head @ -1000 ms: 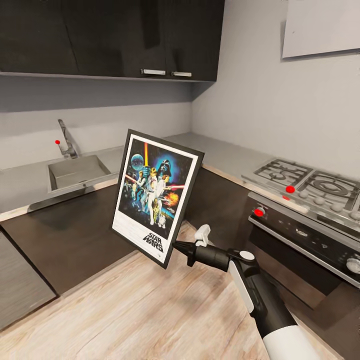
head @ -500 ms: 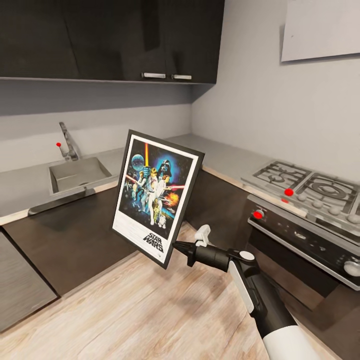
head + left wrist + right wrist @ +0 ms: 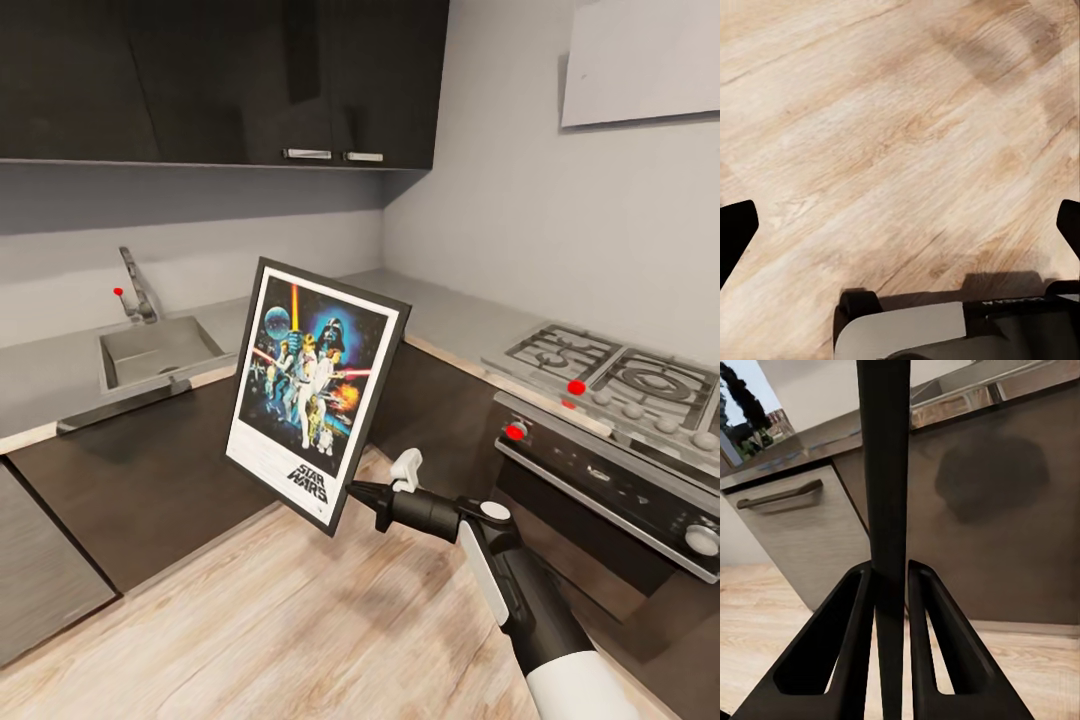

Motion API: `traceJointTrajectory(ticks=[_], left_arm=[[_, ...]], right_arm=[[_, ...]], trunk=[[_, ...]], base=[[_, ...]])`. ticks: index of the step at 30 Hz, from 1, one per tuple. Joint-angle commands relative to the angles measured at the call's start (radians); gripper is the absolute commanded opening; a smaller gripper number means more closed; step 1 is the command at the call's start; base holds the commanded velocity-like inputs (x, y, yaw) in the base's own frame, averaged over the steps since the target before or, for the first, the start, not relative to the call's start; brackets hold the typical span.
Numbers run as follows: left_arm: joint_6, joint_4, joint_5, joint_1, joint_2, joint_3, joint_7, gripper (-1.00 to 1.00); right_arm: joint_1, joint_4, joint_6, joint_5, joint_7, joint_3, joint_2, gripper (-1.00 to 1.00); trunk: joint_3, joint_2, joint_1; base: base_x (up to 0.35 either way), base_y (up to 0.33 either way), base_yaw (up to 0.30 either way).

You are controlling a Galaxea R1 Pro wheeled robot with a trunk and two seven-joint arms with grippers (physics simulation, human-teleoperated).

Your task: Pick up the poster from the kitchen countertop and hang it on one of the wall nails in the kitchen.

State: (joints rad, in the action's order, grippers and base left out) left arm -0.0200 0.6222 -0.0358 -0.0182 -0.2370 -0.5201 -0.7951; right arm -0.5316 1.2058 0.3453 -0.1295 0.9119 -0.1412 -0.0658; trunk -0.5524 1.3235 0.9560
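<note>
A: Start near. What is the right hand (image 3: 352,491) doing?

B: It is holding the lower corner of the poster (image 3: 313,390). In the right wrist view its two fingers (image 3: 840,649) are pressing on either side of the black frame edge (image 3: 885,495), so the grip is looking firm. The left hand (image 3: 900,225) is hanging over the wooden floor (image 3: 892,135) with its fingertips spread wide and holding nothing.

A: What is changing compared with a second ago?

B: Poster and arm are keeping the same spot in the head view, while the sink (image 3: 155,350), faucet (image 3: 136,285) and stove (image 3: 610,375) are sliding slightly. That suggests the robot or its head is turning, not the poster. It is probably carrying the poster along while searching for a nail.

A: Where is the poster now?

B: It is held off the counter (image 3: 60,375), in the air over the floor, in front of the dark cabinet fronts (image 3: 150,470), upright and leaning a little.

A: How is it looking?

B: Thin black frame, white border, dark blue artwork with lightsaber figures and a Star Wars title. No nail is clearly showing on the wall (image 3: 550,220) yet.
</note>
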Motion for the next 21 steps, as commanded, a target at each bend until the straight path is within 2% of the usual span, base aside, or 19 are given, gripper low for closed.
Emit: traceJointTrajectory(ticks=[1,4,8,21], left_arm=[[0.046,0.049,-0.004,0.000,0.006,-0.002,0.000,1.00],[0.087,0.078,-0.004,0.001,0.012,-0.002,-0.001,1.00],[0.101,0.086,-0.007,0.001,0.017,-0.002,-0.003,1.00],[0.106,0.089,-0.010,0.001,0.020,-0.001,-0.007,1.00]], right_arm=[[-0.001,0.001,0.011,-0.010,0.001,0.000,0.000,-1.00],[0.000,0.001,0.011,-0.010,0.001,0.001,0.000,-1.00],[-0.001,0.001,0.011,-0.010,0.000,0.000,0.000,-1.00],[-0.001,0.000,0.011,-0.010,-0.001,0.000,0.000,-1.00]], trunk=[[0.002,-0.006,-0.004],[0.012,-0.027,-0.015],[0.024,-0.055,-0.031],[0.065,-0.146,-0.080]], base=[[0.000,0.000,0.000],[0.000,0.000,0.000],[0.000,0.000,0.000],[0.000,0.000,0.000]])
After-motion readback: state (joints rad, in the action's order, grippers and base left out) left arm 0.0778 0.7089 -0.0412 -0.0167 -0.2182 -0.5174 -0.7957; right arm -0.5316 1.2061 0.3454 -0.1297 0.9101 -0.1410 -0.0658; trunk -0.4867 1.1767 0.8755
